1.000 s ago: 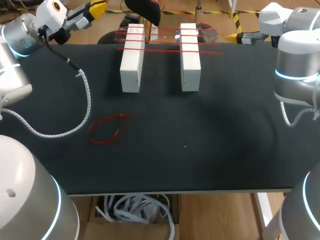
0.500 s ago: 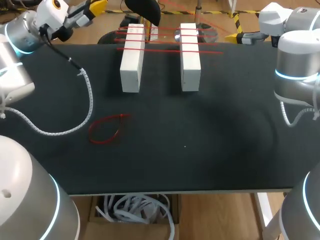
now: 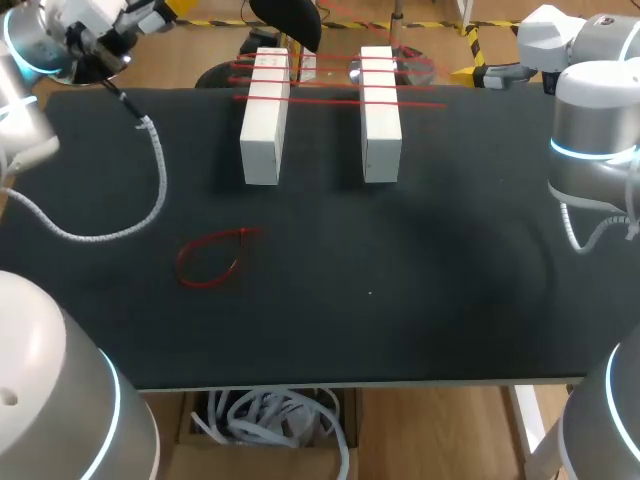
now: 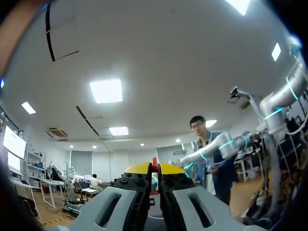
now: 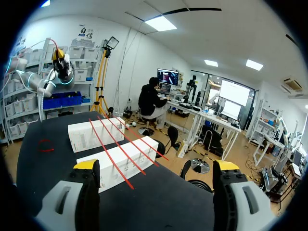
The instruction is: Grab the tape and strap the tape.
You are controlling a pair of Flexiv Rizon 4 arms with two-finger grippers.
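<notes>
Two white blocks (image 3: 265, 115) (image 3: 380, 112) lie side by side at the back of the black table, with four red tape strands (image 3: 340, 85) stretched across them. A loose red tape loop (image 3: 210, 258) lies on the mat left of the middle. My left gripper (image 3: 178, 6) is raised beyond the back left corner. In its wrist view the left gripper (image 4: 154, 168) is shut, and a thin red sliver of tape (image 4: 154, 162) shows between the yellow tips. My right gripper (image 5: 156, 166) stands wide open off the back right corner, facing the blocks (image 5: 103, 132) with nothing between its fingers.
The left arm's white coiled cable (image 3: 150, 180) hangs over the left part of the table (image 3: 400, 300). The table's front edge runs just ahead of both arm bases.
My left gripper has moved up and to the left, away from the blocks, and its cable has swung with it. The right arm, the blocks and the loop have not moved.
</notes>
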